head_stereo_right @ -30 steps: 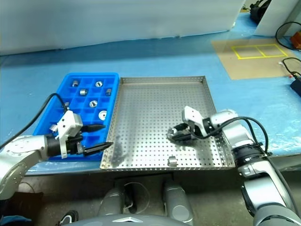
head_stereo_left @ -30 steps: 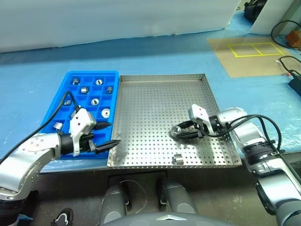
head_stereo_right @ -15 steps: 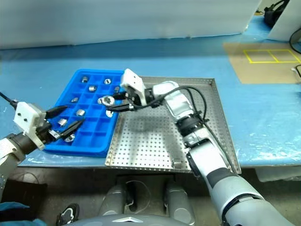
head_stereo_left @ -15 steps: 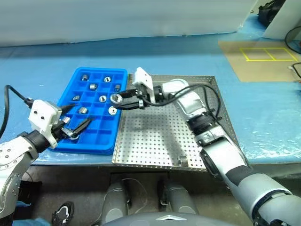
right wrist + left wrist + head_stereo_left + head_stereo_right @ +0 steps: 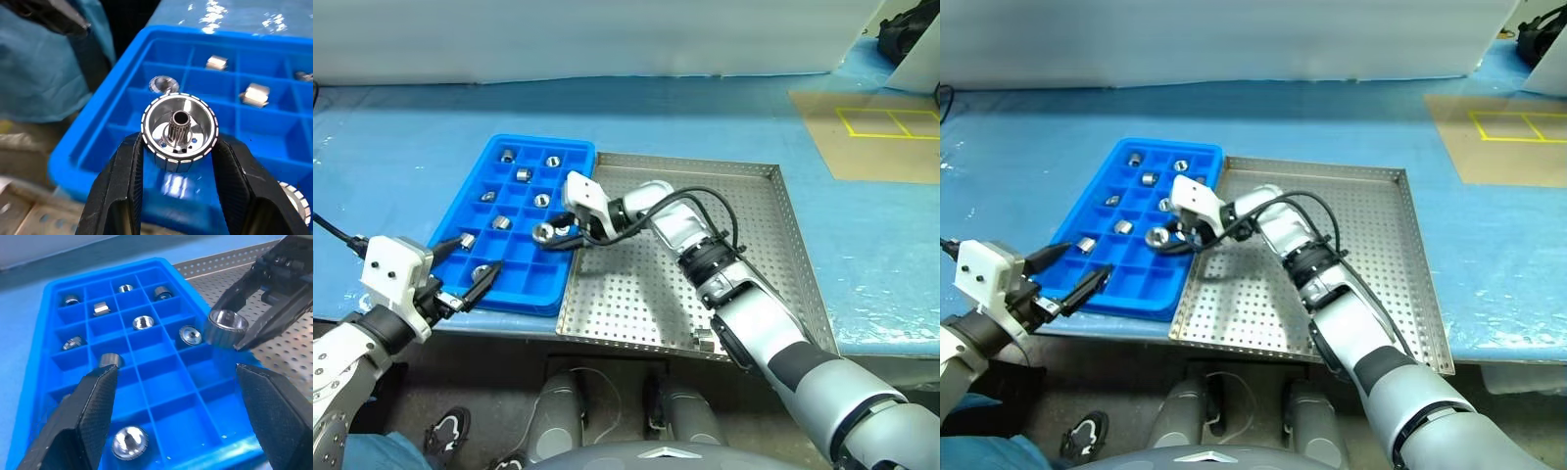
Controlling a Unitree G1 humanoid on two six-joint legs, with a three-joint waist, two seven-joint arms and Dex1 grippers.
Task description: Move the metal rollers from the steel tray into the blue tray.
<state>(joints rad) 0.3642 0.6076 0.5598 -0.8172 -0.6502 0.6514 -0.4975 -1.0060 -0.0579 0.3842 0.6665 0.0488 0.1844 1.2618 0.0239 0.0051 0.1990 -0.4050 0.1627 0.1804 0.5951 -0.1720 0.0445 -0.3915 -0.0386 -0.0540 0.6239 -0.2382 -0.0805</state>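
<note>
Right end effector gripping shiny ribbed roller

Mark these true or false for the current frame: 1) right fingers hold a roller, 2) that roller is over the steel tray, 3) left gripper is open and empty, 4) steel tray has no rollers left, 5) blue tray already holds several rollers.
1) True: the right gripper is shut on a metal roller.
2) False: it is held over the blue tray, near the edge beside the steel tray.
3) True: the left gripper is open, with nothing between its fingers.
4) False: one roller remains near the steel tray's front rim.
5) True: several rollers sit in its compartments.
</note>
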